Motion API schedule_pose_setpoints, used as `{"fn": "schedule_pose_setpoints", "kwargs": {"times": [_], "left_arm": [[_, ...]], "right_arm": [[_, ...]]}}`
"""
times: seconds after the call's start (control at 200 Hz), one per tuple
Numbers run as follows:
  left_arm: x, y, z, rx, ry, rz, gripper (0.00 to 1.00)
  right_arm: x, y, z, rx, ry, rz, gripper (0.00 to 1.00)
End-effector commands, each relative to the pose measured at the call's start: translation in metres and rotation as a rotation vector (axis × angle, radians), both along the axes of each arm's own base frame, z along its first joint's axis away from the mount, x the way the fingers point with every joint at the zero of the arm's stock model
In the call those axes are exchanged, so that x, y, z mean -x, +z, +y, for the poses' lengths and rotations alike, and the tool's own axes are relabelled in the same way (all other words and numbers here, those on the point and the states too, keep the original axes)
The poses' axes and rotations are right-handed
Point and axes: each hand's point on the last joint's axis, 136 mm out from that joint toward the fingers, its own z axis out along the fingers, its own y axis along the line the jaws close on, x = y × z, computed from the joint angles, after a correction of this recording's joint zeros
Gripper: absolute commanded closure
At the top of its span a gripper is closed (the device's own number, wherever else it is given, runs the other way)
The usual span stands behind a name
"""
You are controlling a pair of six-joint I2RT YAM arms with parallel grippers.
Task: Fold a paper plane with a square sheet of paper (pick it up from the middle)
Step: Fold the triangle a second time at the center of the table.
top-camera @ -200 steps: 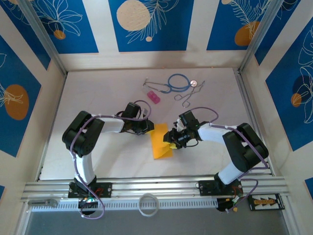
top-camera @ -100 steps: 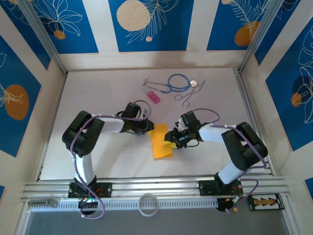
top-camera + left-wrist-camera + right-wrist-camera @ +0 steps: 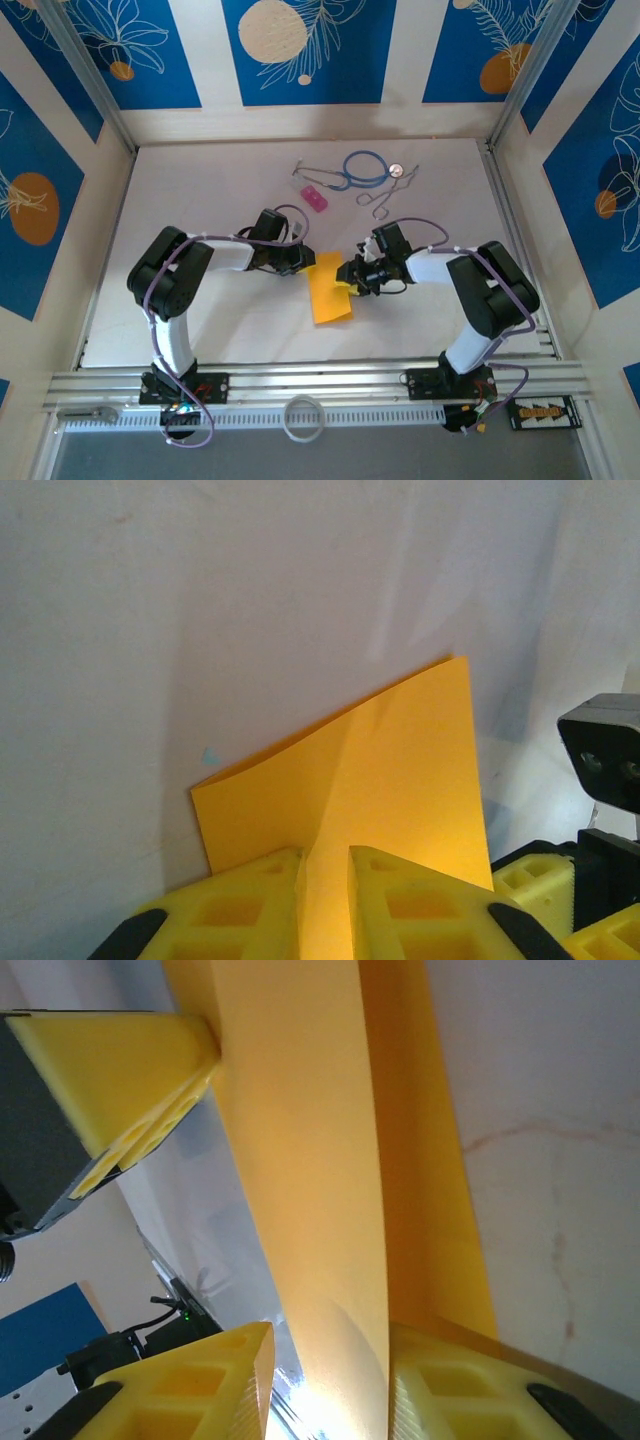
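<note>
Here a fold seems in hand: the left gripper [image 3: 325,858] is parted over the square sheet of paper [image 3: 400,780], creased between its fingers. The right gripper [image 3: 330,1332] straddles the sheet's opposite edge, and I cannot tell if it grips; next it likely must pinch and flatten.

Orange paper [image 3: 300,1160] runs between parted fingers of the right claw [image 3: 330,1348].

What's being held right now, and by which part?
The left gripper is parted over the orange paper at its left edge, near the far corner; the right gripper straddles the right edge, grip unclear.
</note>
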Motion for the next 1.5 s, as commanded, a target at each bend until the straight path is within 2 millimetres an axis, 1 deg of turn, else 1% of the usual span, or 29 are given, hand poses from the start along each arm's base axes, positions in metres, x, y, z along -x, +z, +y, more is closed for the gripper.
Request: {"fn": "schedule_pose_setpoints", "kwargs": {"times": [0.0, 0.095, 0.18, 0.29, 0.41, 0.515, 0.595, 0.68, 0.73, 0.82, 0.915, 1.005, 1.126, 1.186, 1.346, 1.451, 1.491], "left_arm": [[0.004, -0.004, -0.008, 0.018, -0.045, 0.016, 0.82], [0.003, 0.0, -0.009, 0.023, -0.049, 0.007, 0.81], [0.001, 0.007, -0.01, 0.034, -0.049, -0.01, 0.78], [-0.002, 0.027, -0.013, 0.058, -0.057, -0.067, 0.71], [-0.003, 0.053, -0.007, 0.058, -0.054, -0.168, 0.6], [0.004, 0.073, 0.0, 0.049, -0.075, -0.267, 0.57], [0.013, 0.084, 0.004, 0.028, -0.093, -0.347, 0.56], [0.029, 0.088, 0.005, -0.005, -0.134, -0.427, 0.56], [0.04, 0.088, 0.004, -0.039, -0.171, -0.479, 0.56], [0.066, 0.087, -0.006, -0.101, -0.28, -0.596, 0.56], [0.093, 0.085, -0.015, -0.152, -0.404, -0.731, 0.57], [0.113, 0.082, -0.021, -0.205, -0.507, -0.847, 0.56], [0.131, 0.075, -0.032, -0.284, -0.642, -0.982, 0.52], [0.131, 0.07, -0.035, -0.354, -0.658, -1.032, 0.51], [0.131, 0.06, -0.05, -0.463, -0.701, -1.101, 0.48], [0.128, 0.054, -0.058, -0.546, -0.713, -1.144, 0.47], [0.124, 0.052, -0.058, -0.587, -0.702, -1.153, 0.47]], "right_arm": [[-0.003, 0.003, 0.005, -0.036, 0.042, -0.013, 0.69], [-0.004, 0.001, 0.004, -0.043, 0.044, -0.011, 0.74], [-0.005, 0.001, 0.004, -0.046, 0.044, -0.011, 0.82], [-0.007, 0.004, 0.004, -0.047, 0.032, -0.017, 0.91], [-0.012, 0.006, 0.002, -0.03, -0.008, -0.017, 0.96], [-0.018, 0.006, -0.003, -0.002, -0.088, 0.0, 0.98], [-0.021, 0.007, -0.005, -0.001, -0.15, 0.021, 0.99], [-0.023, 0.007, -0.003, 0.002, -0.191, 0.034, 0.99], [-0.024, 0.006, -0.001, 0.007, -0.21, 0.044, 0.99], [-0.024, 0.007, 0.003, 0.006, -0.208, 0.049, 0.98], [-0.024, 0.007, 0.005, 0.013, -0.197, 0.061, 0.95], [-0.023, 0.008, 0.005, 0.014, -0.191, 0.058, 0.95], [-0.022, 0.008, 0.006, 0.012, -0.185, 0.06, 0.95], [-0.022, 0.008, 0.006, 0.011, -0.184, 0.061, 0.95], [-0.022, 0.008, 0.006, 0.01, -0.182, 0.063, 0.95], [-0.023, 0.01, 0.005, 0.008, -0.184, 0.061, 0.95], [-0.023, 0.01, 0.005, 0.009, -0.186, 0.061, 0.95]]}}
